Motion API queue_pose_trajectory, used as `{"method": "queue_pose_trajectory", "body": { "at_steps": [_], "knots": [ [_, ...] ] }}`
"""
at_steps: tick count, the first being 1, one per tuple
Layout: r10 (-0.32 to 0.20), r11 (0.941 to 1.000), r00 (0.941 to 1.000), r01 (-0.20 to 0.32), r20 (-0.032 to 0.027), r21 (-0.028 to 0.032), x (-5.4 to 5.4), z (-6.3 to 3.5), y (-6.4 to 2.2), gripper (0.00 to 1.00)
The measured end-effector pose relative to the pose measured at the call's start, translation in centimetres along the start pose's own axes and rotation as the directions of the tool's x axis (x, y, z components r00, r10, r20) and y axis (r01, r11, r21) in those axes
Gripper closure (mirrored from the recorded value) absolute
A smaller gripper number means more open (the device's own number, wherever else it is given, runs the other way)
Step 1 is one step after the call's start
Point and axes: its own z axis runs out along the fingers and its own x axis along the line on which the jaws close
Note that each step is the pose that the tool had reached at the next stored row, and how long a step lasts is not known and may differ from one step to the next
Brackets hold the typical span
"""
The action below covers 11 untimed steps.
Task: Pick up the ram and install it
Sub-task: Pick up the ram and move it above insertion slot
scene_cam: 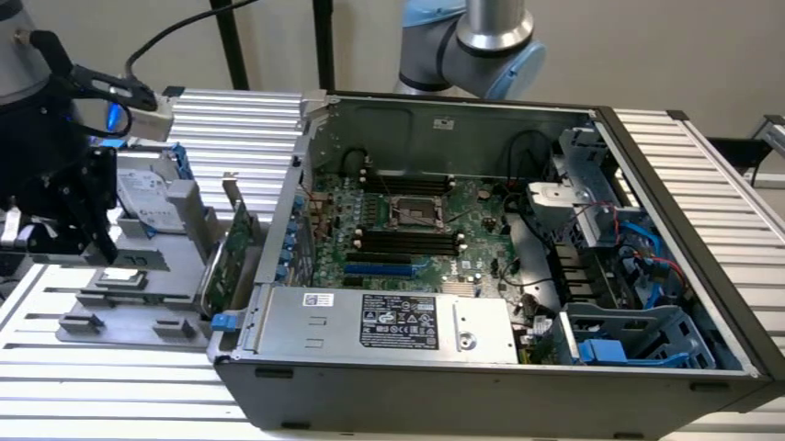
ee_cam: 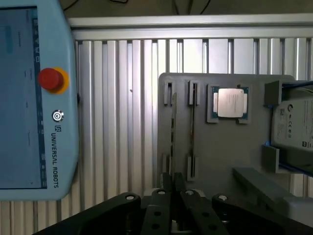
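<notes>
End effector [ee_cam: 174, 185] is pressed close on the ram [ee_cam: 173, 132], pinching its thin edge above the gray tray [ee_cam: 220, 156] on the table [ee_cam: 117, 122]. Picking up looks done. The ram is not yet in the computer's black slots [scene_cam: 405, 241].

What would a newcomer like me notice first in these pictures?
Likely the open computer case filling the exterior view's middle, its green motherboard bare. In the wrist view, a red button stands out on the pale blue control tablet, near a grey tray holding a silvery chip.
</notes>
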Motion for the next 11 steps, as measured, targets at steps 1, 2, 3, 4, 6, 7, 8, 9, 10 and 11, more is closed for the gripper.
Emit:
{"method": "queue_pose_trajectory", "body": {
  "at_steps": [1, 2, 3, 4, 6, 7, 8, 9, 10, 11],
  "knots": [
    [-0.001, 1.0, 1.0, 0.001, 0.0003, 0.0002, 0.0, -0.47, -0.17, 0.86],
    [-0.003, 1.0, 1.0, 0.003, 0.0004, 0.0002, 0.0, -0.93, -0.34, 0.86],
    [-0.004, 1.0, 1.0, 0.004, 0.0004, 0.0001, 0.0, -1.39, -0.51, 0.86],
    [-0.006, 1.0, 1.0, 0.006, 0.0008, 0.0003, 0.0, -1.86, -0.69, 0.86],
    [-0.008, 1.0, 1.0, 0.008, 0.0014, 0.0002, 0.1, -2.79, -1.09, 0.86],
    [-0.01, 1.0, 1.0, 0.01, 0.0018, 0.0001, 0.1, -3.25, -1.32, 0.86],
    [-0.011, 0.9999, 0.9999, 0.011, 0.0023, -0.0001, 0.1, -3.71, -1.58, 0.86],
    [-0.012, 0.9999, 0.9999, 0.012, 0.0025, -0.0006, 0.1, -4.17, -1.85, 0.86],
    [-0.013, 0.9999, 0.9999, 0.013, 0.0028, -0.001, 0.1, -4.63, -2.14, 0.86],
    [-0.014, 0.9999, 0.9999, 0.014, 0.0033, -0.0014, 0.1, -5.12, -2.45, 0.86]
  ]
}}
